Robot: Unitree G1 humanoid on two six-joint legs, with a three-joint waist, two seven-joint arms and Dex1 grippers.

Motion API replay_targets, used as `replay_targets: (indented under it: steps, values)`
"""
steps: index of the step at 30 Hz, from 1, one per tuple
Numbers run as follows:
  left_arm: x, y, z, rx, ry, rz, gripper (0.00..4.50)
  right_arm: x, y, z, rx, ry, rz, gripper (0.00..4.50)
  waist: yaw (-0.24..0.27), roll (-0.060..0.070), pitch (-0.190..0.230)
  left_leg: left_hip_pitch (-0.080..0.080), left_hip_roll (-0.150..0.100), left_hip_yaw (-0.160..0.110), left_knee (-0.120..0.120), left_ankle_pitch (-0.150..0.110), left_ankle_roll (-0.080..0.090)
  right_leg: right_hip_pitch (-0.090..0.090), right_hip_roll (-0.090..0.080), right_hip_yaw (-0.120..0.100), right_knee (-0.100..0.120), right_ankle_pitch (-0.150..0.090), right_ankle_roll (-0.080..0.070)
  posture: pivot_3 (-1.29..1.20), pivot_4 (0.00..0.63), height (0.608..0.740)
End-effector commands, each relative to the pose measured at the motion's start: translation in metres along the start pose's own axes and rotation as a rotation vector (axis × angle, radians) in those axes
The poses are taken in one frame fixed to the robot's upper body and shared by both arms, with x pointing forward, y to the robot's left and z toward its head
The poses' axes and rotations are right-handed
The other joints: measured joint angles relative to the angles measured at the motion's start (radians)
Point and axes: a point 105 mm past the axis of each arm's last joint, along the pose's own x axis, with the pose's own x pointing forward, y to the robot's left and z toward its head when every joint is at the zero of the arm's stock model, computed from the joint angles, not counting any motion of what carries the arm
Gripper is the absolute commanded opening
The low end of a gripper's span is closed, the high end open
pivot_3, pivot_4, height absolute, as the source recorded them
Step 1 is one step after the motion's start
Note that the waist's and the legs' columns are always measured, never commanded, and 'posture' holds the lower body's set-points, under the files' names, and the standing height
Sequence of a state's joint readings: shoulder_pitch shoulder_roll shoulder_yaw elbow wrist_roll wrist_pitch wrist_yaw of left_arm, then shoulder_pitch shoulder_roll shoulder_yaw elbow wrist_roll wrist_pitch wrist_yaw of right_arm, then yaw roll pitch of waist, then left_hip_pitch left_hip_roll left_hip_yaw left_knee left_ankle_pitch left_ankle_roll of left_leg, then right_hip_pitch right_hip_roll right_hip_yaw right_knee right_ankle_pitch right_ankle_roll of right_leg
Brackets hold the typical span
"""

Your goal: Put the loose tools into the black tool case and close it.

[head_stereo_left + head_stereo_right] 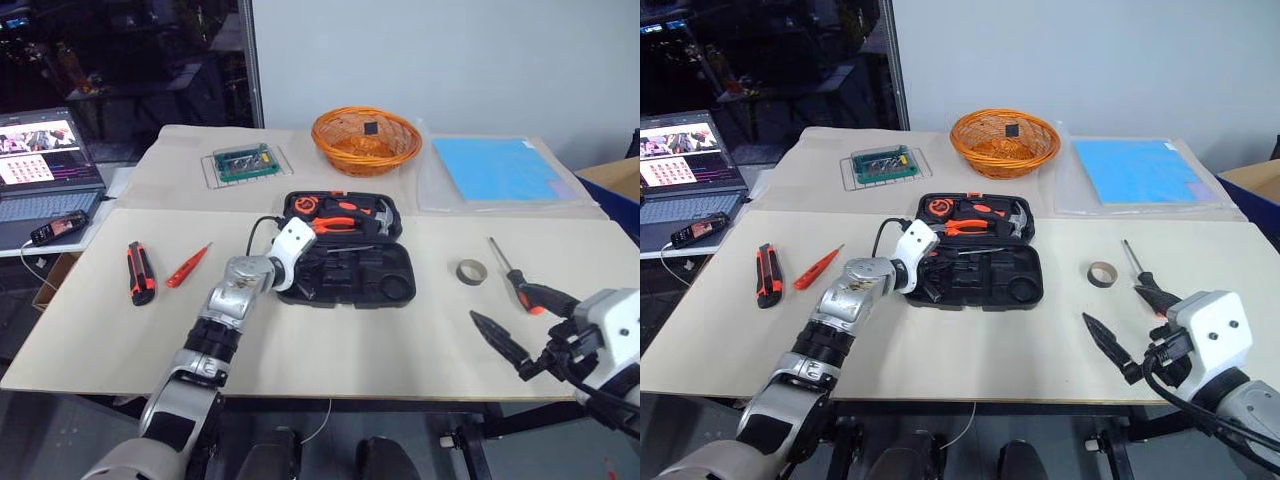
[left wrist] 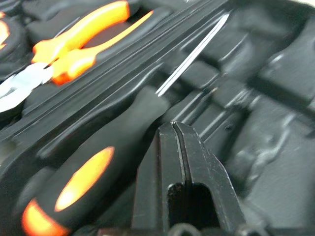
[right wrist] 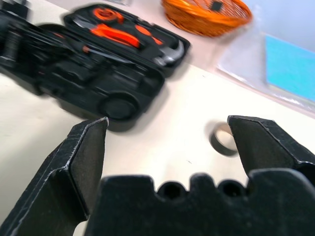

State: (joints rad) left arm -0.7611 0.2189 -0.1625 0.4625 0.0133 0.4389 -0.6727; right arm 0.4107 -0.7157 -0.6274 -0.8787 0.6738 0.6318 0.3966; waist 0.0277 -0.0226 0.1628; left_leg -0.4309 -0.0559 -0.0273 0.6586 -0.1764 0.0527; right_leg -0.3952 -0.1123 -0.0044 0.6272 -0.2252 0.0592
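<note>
The black tool case [image 1: 392,287] lies open mid-table, with orange pliers [image 2: 83,39] and a hammer in its far half. My left gripper [image 2: 173,125] is shut and empty inside the near half, its fingers beside a black-and-orange screwdriver [image 2: 98,157] that lies in the case. Loose on the table are a utility knife [image 1: 141,272] and a thin orange tester screwdriver [image 1: 188,265] to the left. A grey tape roll [image 1: 472,271] and a black-handled screwdriver [image 1: 520,283] lie to the right. My right gripper [image 1: 1128,318] hovers open near the front right edge, short of the tape roll [image 3: 224,139].
At the back stand a green tray of bits [image 1: 245,162], an orange wicker basket [image 1: 365,140] and a blue sheet [image 1: 497,168]. A laptop [image 1: 45,160] and a phone [image 1: 58,228] sit on a side surface to the left. A blue box [image 1: 615,190] is at the far right.
</note>
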Motion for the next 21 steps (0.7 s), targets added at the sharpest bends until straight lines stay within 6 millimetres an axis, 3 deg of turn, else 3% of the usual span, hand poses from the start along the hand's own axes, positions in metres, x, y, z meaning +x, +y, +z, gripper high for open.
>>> replay_targets:
  steps: [1, 3, 6, 9, 11, 14, 17, 21]
  values:
    - [0.013, -0.016, 0.029, -0.022, -0.109, -0.04, 0.04, 0.002, 0.01, 0.022, -0.019, -0.085, 0.016, 4.5, 0.002, 0.0, 0.0, 0.0, 0.0, 0.0, 0.0, 0.0, 0.0, 0.0, 0.0, 0.0, 0.0, 0.0, 0.0, 0.0, 0.15, 0.74]
    - [0.009, -0.022, 0.049, -0.165, -0.208, -0.085, 0.04, 0.0, 0.019, 0.032, -0.008, -0.138, 0.044, 4.5, 0.011, 0.0, 0.0, -0.001, 0.0, 0.0, 0.0, 0.0, 0.0, 0.001, -0.001, -0.001, -0.001, 0.0, 0.001, 0.0, 0.15, 0.74]
    - [-0.002, -0.02, 0.058, -0.296, -0.238, -0.119, 0.04, -0.003, 0.032, 0.044, 0.018, -0.201, 0.087, 4.5, 0.011, 0.0, 0.0, -0.009, 0.0, 0.0, 0.001, 0.0, 0.001, -0.008, 0.0, -0.002, -0.001, 0.0, 0.001, 0.0, 0.15, 0.74]
    - [-0.007, -0.016, 0.07, -0.389, -0.272, -0.116, 0.04, -0.005, 0.031, 0.047, 0.011, -0.225, 0.08, 4.5, 0.002, 0.0, 0.0, -0.011, -0.001, 0.0, 0.001, 0.004, 0.01, -0.01, 0.003, 0.001, -0.001, 0.004, -0.005, 0.0, 0.15, 0.74]
    - [-0.006, -0.004, 0.074, -0.386, -0.286, -0.033, 0.04, -0.005, 0.032, 0.047, 0.014, -0.225, 0.088, 4.5, 0.001, 0.0, 0.0, -0.011, -0.001, 0.0, 0.001, 0.004, 0.01, -0.01, 0.003, 0.001, -0.001, 0.004, -0.005, 0.0, 0.15, 0.74]
    - [0.001, 0.006, 0.064, -0.331, -0.244, 0.077, 0.04, -0.004, 0.034, 0.048, -0.01, -0.223, 0.107, 4.5, 0.008, 0.0, 0.0, -0.011, -0.001, 0.0, 0.001, 0.004, 0.01, -0.009, 0.004, 0.001, -0.001, 0.004, -0.004, 0.0, 0.15, 0.74]
    - [0.009, -0.003, 0.047, -0.228, -0.169, 0.071, 0.04, -0.005, 0.038, 0.051, -0.007, -0.235, 0.131, 4.5, 0.011, 0.0, 0.0, -0.01, -0.001, 0.001, 0.001, 0.002, 0.007, -0.008, 0.003, 0.001, -0.001, 0.003, -0.001, 0.0, 0.15, 0.74]
    - [0.023, -0.02, 0.002, -0.125, -0.001, 0.038, 0.04, -0.004, 0.04, 0.049, -0.024, -0.213, 0.151, 4.5, 0.012, 0.0, 0.0, -0.01, -0.002, 0.002, 0.001, 0.001, 0.005, -0.009, 0.003, 0.002, -0.001, 0.005, -0.005, 0.0, 0.15, 0.74]
